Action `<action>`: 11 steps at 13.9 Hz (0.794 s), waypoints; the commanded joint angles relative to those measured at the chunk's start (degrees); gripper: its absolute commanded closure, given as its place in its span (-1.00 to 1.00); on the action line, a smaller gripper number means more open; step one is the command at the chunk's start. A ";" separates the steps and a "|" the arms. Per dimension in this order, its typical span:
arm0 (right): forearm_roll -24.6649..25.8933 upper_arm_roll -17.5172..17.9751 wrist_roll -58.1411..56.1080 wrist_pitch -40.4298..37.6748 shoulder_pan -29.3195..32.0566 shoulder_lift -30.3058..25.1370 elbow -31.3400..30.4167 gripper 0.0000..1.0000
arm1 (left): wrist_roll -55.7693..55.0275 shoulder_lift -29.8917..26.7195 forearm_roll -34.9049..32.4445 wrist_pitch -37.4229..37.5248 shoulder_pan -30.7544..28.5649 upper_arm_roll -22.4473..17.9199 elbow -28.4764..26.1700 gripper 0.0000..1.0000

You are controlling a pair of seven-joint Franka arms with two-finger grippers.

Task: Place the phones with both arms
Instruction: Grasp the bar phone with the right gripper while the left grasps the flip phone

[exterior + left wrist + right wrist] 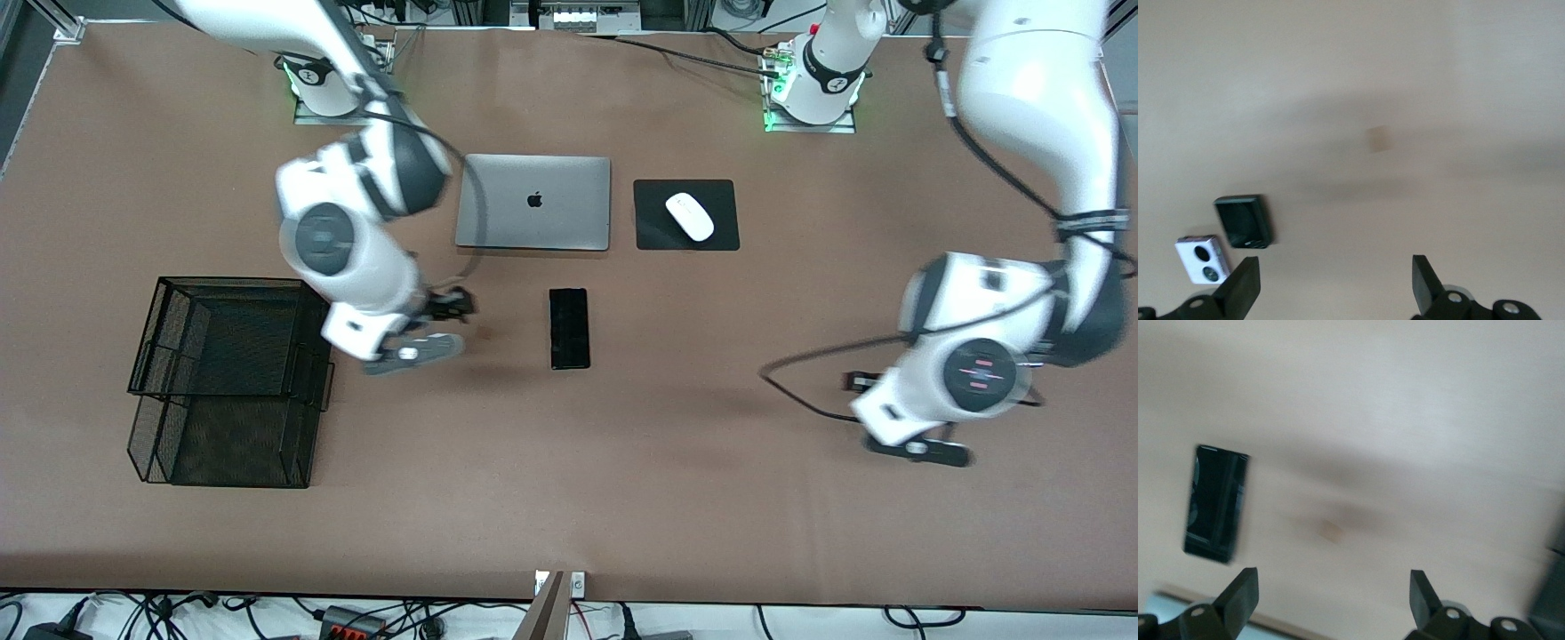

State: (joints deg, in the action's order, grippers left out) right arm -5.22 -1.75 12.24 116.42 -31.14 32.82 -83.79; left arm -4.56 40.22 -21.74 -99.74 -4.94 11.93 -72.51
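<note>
The front view shows one long black phone point(569, 328) lying flat on the brown table point(622, 462), nearer to the camera than the closed laptop point(533, 202). The right gripper point(418, 342) hangs over the bare table between this phone and the two stacked wire trays point(227, 382); its fingers stand apart and hold nothing. Probably it is lined up beside the phone so it can go to it next.

The left gripper point(1336, 287) is over the table at the left arm's end, also with fingers apart and empty. In the left wrist view two small phones lie just beside each other: a black folded phone point(1243, 221) and a white phone point(1202, 259) with two round lenses. In the front view the arm hides them. I think each arm works at its own end to avoid crossing.

Counted: three phones, two trays, one laptop, one mouse point(690, 216) on one black pad point(653, 233).
</note>
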 commanded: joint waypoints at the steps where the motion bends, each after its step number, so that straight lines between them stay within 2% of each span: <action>1: -0.49 -0.54 4.01 4.14 -2.77 5.84 3.80 -1.00 | 1.92 -1.54 -0.85 -5.09 -6.47 1.43 -6.13 -1.00; 3: -0.32 -0.54 7.95 9.76 -6.19 9.09 3.89 -1.00 | 2.54 -1.37 -1.28 -10.01 -9.63 1.25 -9.21 -1.00; 5: 0.03 -0.63 11.57 14.69 -8.75 12.26 3.89 -1.00 | 8.48 -0.41 -1.20 -17.90 -14.99 1.34 -12.29 -1.00; 9: 0.65 -1.15 17.71 16.03 -12.09 17.62 6.52 -1.00 | 11.33 0.21 -0.93 -32.24 -20.71 1.43 -20.02 -1.00; 11: 3.71 -1.16 21.49 15.94 -12.80 18.68 7.32 -1.00 | 11.33 1.35 -0.50 -34.82 -22.04 1.51 -21.01 -1.00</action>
State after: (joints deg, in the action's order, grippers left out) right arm -3.83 -2.14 29.86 132.84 -42.85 49.65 -79.52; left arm 6.06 41.95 -21.78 -132.33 -25.50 12.26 -91.45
